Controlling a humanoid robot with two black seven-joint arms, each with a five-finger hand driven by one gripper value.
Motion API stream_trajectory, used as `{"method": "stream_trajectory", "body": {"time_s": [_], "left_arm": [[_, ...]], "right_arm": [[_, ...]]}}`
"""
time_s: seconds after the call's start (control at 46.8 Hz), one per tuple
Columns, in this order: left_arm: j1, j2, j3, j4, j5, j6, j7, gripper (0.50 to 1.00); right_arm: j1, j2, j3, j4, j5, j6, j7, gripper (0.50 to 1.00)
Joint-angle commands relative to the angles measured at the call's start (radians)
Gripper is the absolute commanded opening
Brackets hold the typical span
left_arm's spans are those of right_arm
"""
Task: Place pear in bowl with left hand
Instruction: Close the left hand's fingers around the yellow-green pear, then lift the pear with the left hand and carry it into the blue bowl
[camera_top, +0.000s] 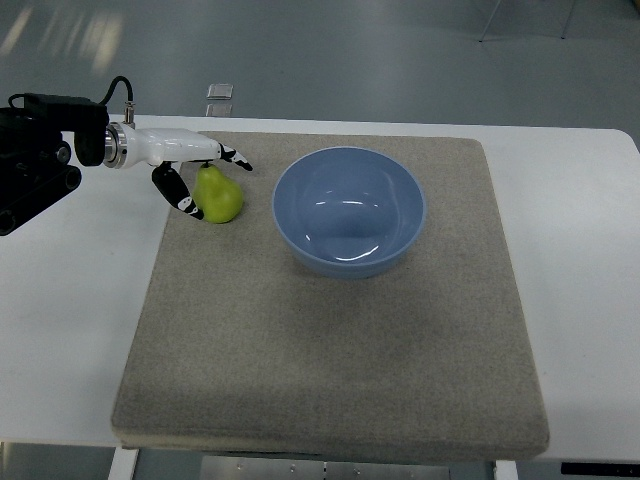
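A green-yellow pear (221, 196) lies on the grey mat (330, 350), just left of the light blue bowl (349, 208), which holds nothing. My left hand (208, 180) comes in from the left edge and straddles the pear. Its thumb (178, 192) sits against the pear's left side, and its fingers (232, 157) stretch out straight behind the pear's top. The fingers are spread, not curled around the fruit, and the pear rests on the mat. The right arm does not show.
The mat covers most of a white table (580, 260). A small clear object (220, 91) lies on the floor beyond the table's far edge. The black arm housing (35, 155) hangs over the table's left side.
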Motion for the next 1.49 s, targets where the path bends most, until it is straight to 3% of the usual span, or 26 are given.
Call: {"method": "stream_trajectory", "body": {"time_s": [0.0, 0.107, 0.278, 0.384, 1.068, 1.473], "left_arm": [[0.004, 0.0, 0.0, 0.0, -0.001, 0.0, 0.0, 0.849], [0.01, 0.001, 0.0, 0.0, -0.001, -0.002, -0.001, 0.812], [0.01, 0.001, 0.0, 0.003, -0.002, -0.009, 0.0, 0.607], [0.009, 0.001, -0.001, 0.005, -0.008, -0.009, 0.002, 0.551], [-0.111, 0.001, -0.038, -0.017, -0.119, -0.011, 0.002, 0.561], [-0.155, -0.031, -0.063, -0.161, -0.134, 0.0, 0.0, 0.561]], "right_arm": [[0.0, 0.0, 0.0, 0.0, 0.0, 0.0, 0.0, 0.926], [0.0, 0.0, 0.0, 0.0, 0.0, 0.0, 0.0, 0.924], [0.0, 0.0, 0.0, 0.0, 0.0, 0.0, 0.0, 0.924], [0.0, 0.0, 0.0, 0.001, 0.0, 0.0, 0.0, 0.924], [0.0, 0.0, 0.0, 0.0, -0.002, 0.0, 0.0, 0.924], [0.0, 0.0, 0.0, 0.0, 0.0, 0.0, 0.0, 0.926]]}}
